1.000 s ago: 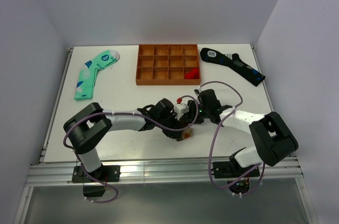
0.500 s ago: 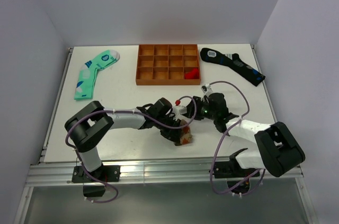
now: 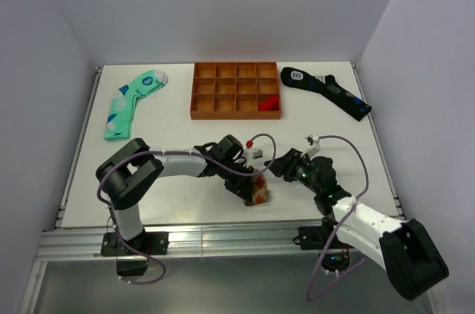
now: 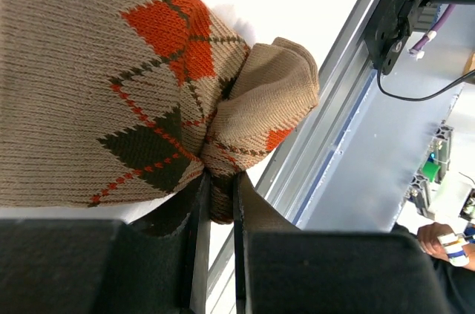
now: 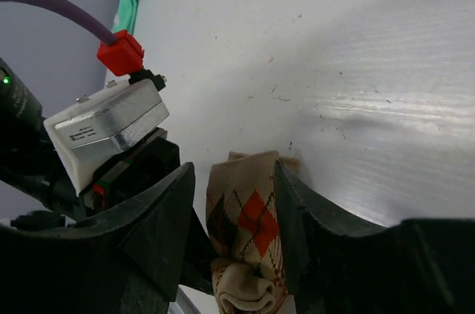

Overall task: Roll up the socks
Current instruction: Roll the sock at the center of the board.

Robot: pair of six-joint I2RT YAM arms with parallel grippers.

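Observation:
The tan-brown argyle sock lies bunched into a short roll near the table's front edge. In the left wrist view its orange and dark diamonds show in the left and middle of the frame. My left gripper is shut on a fold at the end of the roll, with knit pinched between the two pads. My right gripper sits just right of the roll and is open. In the right wrist view its fingers straddle the sock, with a gap on the left side, around a midpoint.
An orange compartment tray at the back centre holds a small red item. A mint-green sock lies back left and a black sock back right. The aluminium rail runs just below the roll.
My right arm has drawn back to the right and toward the near edge, and its jaws have widened off the sock. The left gripper stays shut on the roll.

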